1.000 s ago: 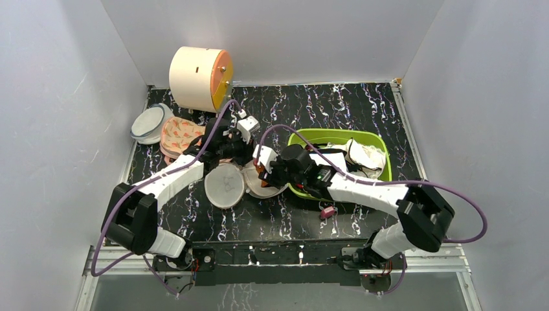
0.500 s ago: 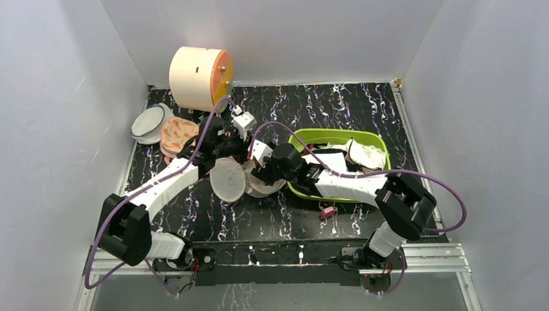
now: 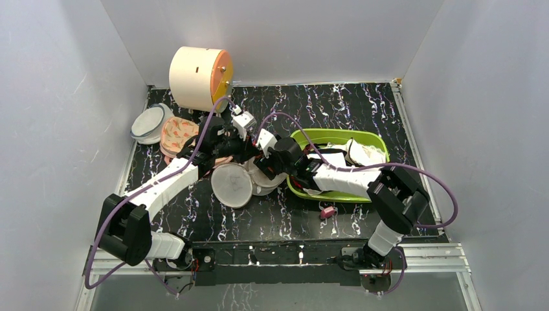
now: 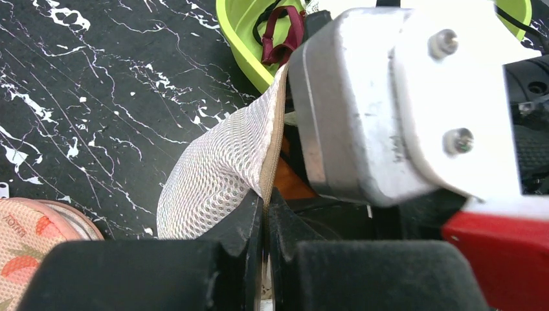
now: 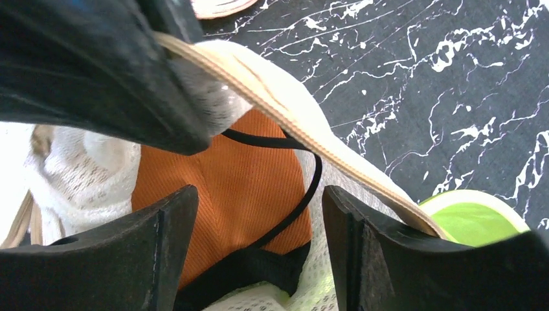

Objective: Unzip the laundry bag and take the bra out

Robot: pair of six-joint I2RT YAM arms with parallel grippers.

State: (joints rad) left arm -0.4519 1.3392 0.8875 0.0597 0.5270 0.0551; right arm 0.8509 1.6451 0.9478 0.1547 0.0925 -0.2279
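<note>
left tool: the left tool [image 4: 265,202] is clamped on the zipper rim of the white mesh dome-shaped laundry bag [image 4: 213,165]. my guess is it's propping that half up so the mouth gapes.
right tool: the right tool [image 5: 256,217] is spread wide, one finger each side of the orange-cupped bra with black straps [image 5: 220,175], not closed on it.
bag: around the middle of the black marbled bench [image 3: 336,103], at 9 o'clock of the lime green plastic tub [image 3: 336,133], and already unzipped.
bra: inside the bag, one cup showing.
next: probably pinch the cup and drag it out. the strap could snag on the rim.
</note>
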